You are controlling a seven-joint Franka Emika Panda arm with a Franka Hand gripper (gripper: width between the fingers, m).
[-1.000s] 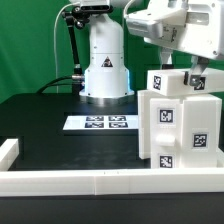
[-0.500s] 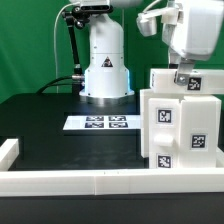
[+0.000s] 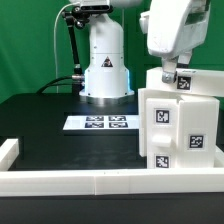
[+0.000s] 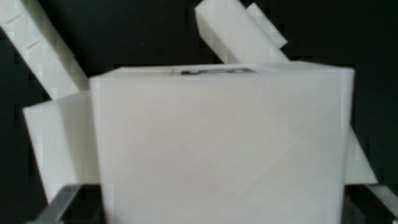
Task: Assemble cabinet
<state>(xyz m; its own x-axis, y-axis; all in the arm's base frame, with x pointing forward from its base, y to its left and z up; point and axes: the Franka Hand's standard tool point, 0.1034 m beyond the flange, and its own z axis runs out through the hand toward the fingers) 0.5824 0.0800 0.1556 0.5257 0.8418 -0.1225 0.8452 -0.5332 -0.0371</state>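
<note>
Gripper (image 3: 172, 72) now in nearly the same place in the exterior view as half a second back, still sitting right over the cabinet's (image 3: 180, 128) top. Jaws parted fairly wide, same spread as a moment ago; from the wrist view, fingers (image 4: 54, 205) showing dimly at either lower corner of the white block, apparently straddling it, though firm contact cannot be confirmed. Nothing lifted. Cabinet itself shifted slightly left between frames, standing upright at the exterior view's right, tags facing the camera.

From the exterior view's left: short rail (image 3: 8, 152) rising at the near corner, then bare black table (image 3: 50, 125) stretching wide, marker board (image 3: 98, 123) lying flat near the robot base (image 3: 106, 65), then the cabinet pressed close to the front rail (image 3: 90, 181). Open room lying mostly to the left of the cabinet; right side running out of frame.
</note>
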